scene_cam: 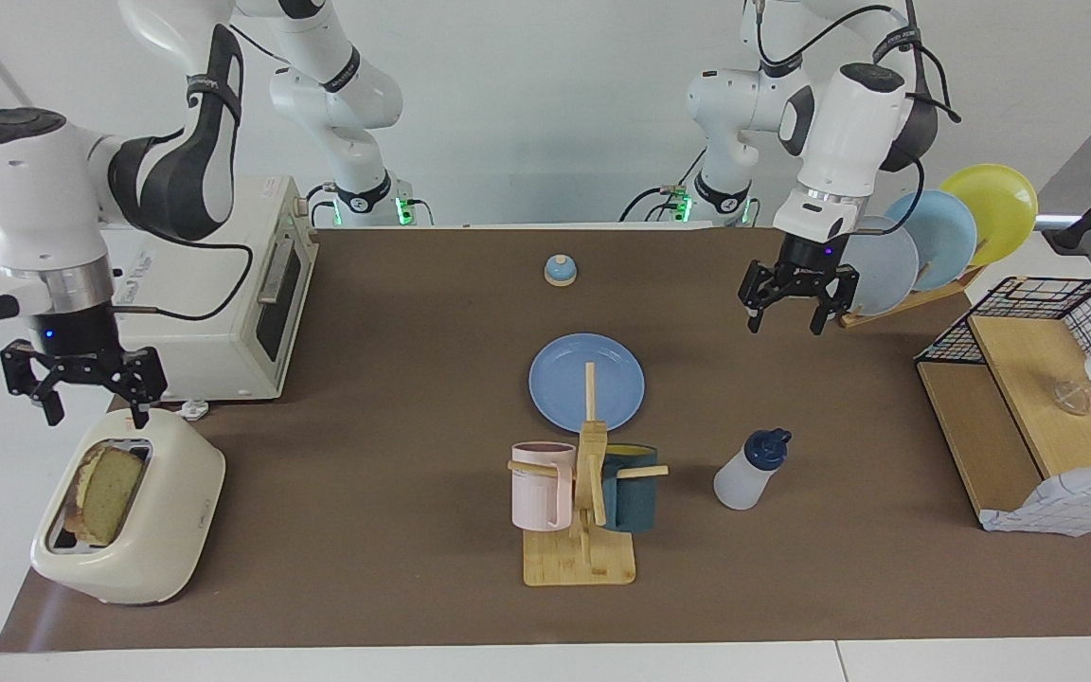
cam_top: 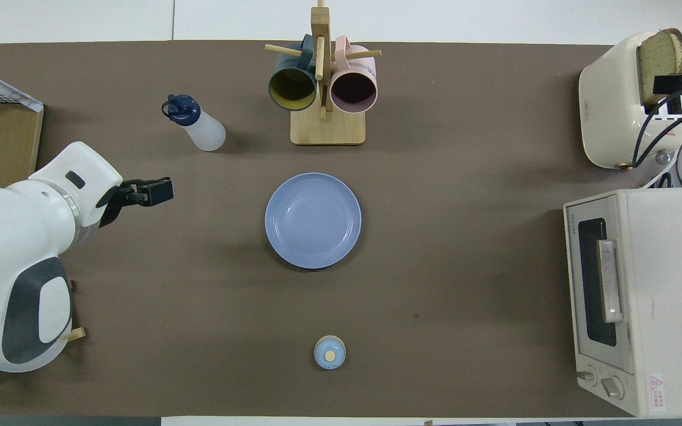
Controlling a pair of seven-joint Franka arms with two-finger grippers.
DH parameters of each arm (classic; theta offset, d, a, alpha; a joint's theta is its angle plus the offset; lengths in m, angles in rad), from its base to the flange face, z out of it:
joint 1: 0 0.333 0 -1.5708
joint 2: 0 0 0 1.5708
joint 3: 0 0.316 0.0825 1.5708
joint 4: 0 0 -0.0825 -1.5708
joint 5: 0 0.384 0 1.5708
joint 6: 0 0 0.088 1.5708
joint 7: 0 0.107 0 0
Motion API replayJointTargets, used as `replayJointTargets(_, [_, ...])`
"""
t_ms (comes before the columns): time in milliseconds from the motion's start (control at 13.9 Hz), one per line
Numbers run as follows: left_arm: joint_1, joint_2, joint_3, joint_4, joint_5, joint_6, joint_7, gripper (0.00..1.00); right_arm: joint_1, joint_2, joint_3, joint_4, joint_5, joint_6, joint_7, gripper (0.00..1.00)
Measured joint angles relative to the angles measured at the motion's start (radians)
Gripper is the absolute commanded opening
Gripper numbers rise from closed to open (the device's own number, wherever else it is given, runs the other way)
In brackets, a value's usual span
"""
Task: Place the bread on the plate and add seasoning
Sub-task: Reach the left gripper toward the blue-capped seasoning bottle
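Right gripper (scene_cam: 83, 386) spread open just above toaster (scene_cam: 129, 521); bread (scene_cam: 108, 493) upright in slot directly below. Left gripper (scene_cam: 796, 296) open, waits well off, over table near seasoning (scene_cam: 747, 471)

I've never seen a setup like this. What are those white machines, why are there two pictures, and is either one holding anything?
They are two robot arms, each ending in a two-finger claw. One picture looks at them from across the table; the other looks down from above their own end, so the sides appear swapped.

The right claw hangs open just over the toaster, where a slice of bread stands in the slot. The left claw waits open in the air, near the rack of plates. Neither holds anything.

On the brown table: a bare blue plate in the middle, a mug stand with a pink and a dark teal mug, a seasoning bottle beside it, a small bell nearer the robots, and a toaster oven.
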Motion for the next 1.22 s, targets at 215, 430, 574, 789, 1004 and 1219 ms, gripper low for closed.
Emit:
replayJointTargets(215, [-0.015,0.000,0.000,-0.104,0.000,0.196,0.000,1.00,-0.012,0.028,0.000,0.001,0.000,0.041,-0.023,0.70])
replayJointTargets(430, [-0.025,0.026,0.000,-0.200,0.000,0.402,0.000,1.00,-0.013,0.029,0.000,0.003,0.000,0.060,-0.027,0.66])
replayJointTargets(574, [-0.041,0.070,0.000,-0.235,0.000,0.530,0.000,1.00,-0.013,0.035,0.000,0.003,0.000,0.067,-0.032,0.54])
replayJointTargets(789, [-0.055,0.155,0.000,-0.244,0.000,0.692,0.000,1.00,-0.014,0.042,0.000,0.007,0.000,0.085,-0.060,0.54])
replayJointTargets(1004, [-0.060,0.252,0.000,-0.245,0.000,0.846,0.000,1.00,-0.013,0.042,0.000,0.011,0.000,0.086,-0.068,0.43])
replayJointTargets(1219, [-0.060,0.306,0.001,-0.245,-0.006,0.916,0.000,1.00,-0.013,0.043,0.000,0.017,0.000,0.086,-0.112,0.00])
